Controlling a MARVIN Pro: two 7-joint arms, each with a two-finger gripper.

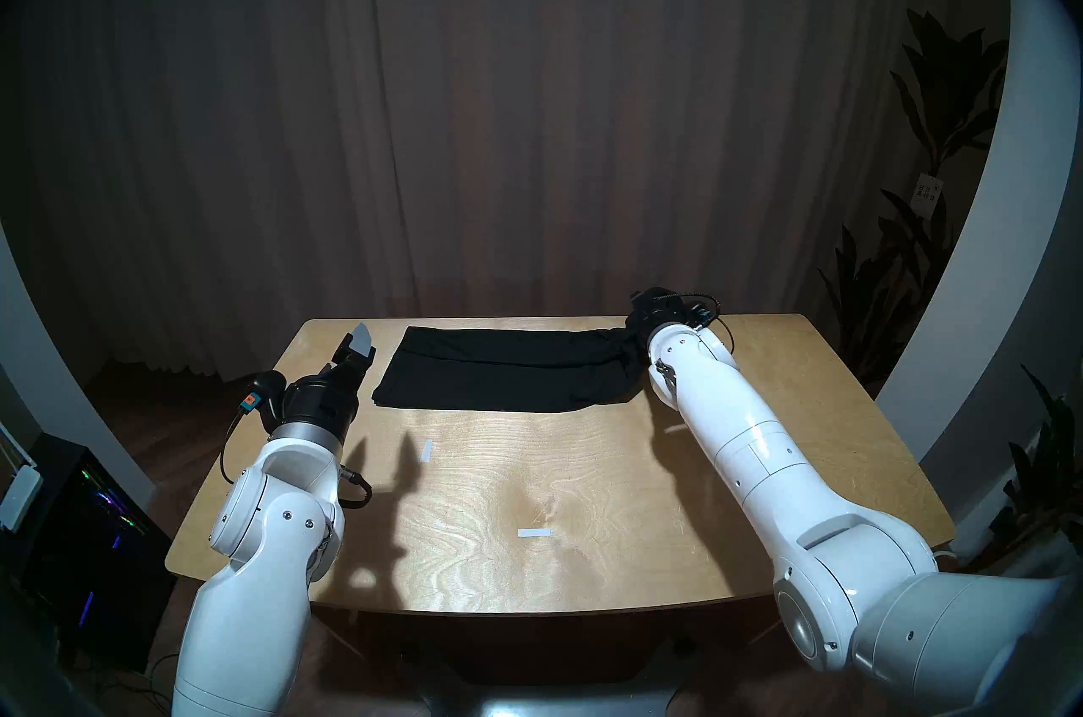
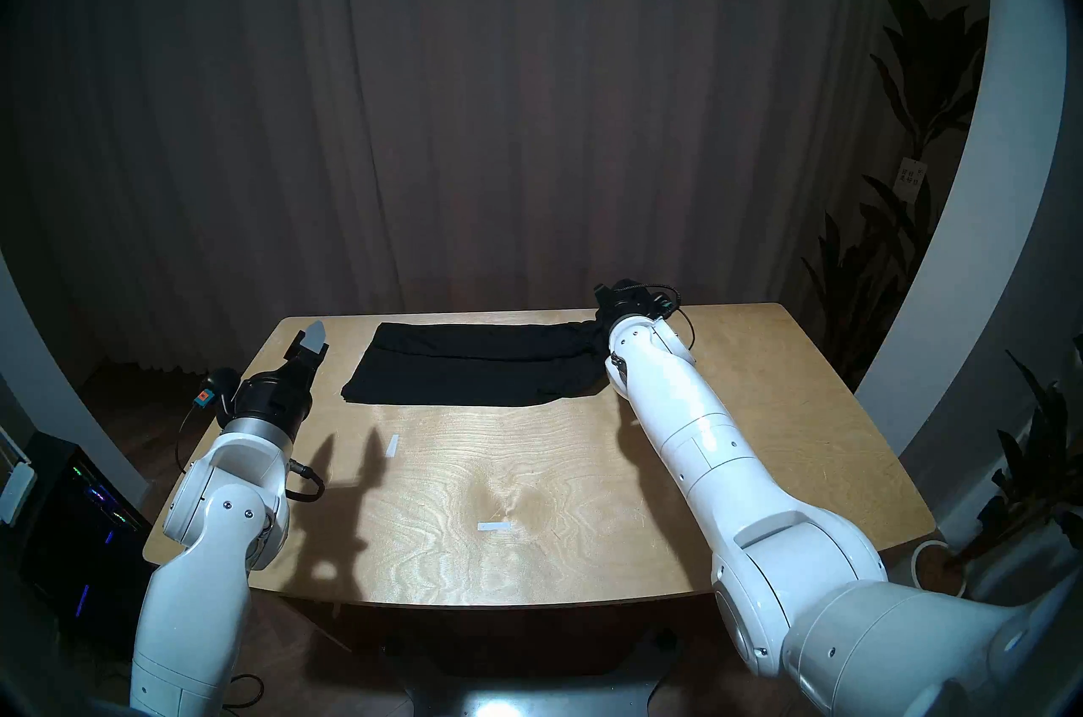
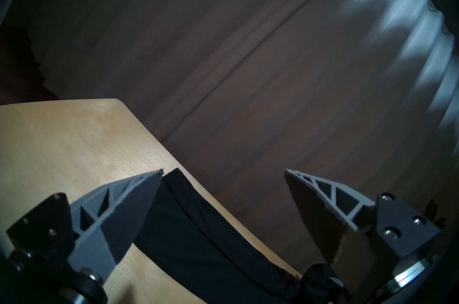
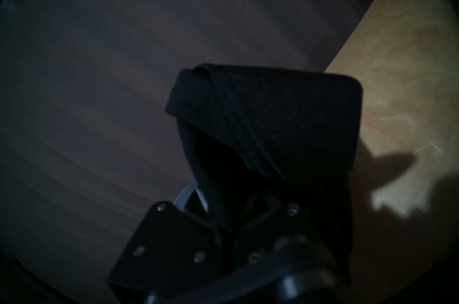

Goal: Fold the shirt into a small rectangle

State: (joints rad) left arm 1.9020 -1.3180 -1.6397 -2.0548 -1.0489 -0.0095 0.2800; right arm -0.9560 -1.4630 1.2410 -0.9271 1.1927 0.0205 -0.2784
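Shirt: the black shirt (image 1: pixel 498 376) lies as a long folded band across the far half of the wooden table (image 1: pixel 586 493), its right end bunched and raised off the wood.
Right gripper: the right gripper (image 1: pixel 636 329) sits at that raised end, jaws closed on the shirt; in its wrist view black cloth drapes over and hides the fingers, so how deep the bite goes is hard to judge.
Left gripper: the left gripper (image 1: pixel 357 346) hovers just left of the shirt's left end, level, jaws spread wide and holding nothing.
Step in hand: likely carrying the right end over toward the left to halve the band.
Doing it well: keep the lifted end low and travel straight along the band, so the layers beneath do not drag or skew.
Alignment: aim to land the carried edge square on the left edge, matching the near and far sides.
Left side's part: it could press the left end down as an anchor if the cloth starts to slide.
Risk: the soft fabric may slip from a shallow pinch, or a lower layer may ride up.
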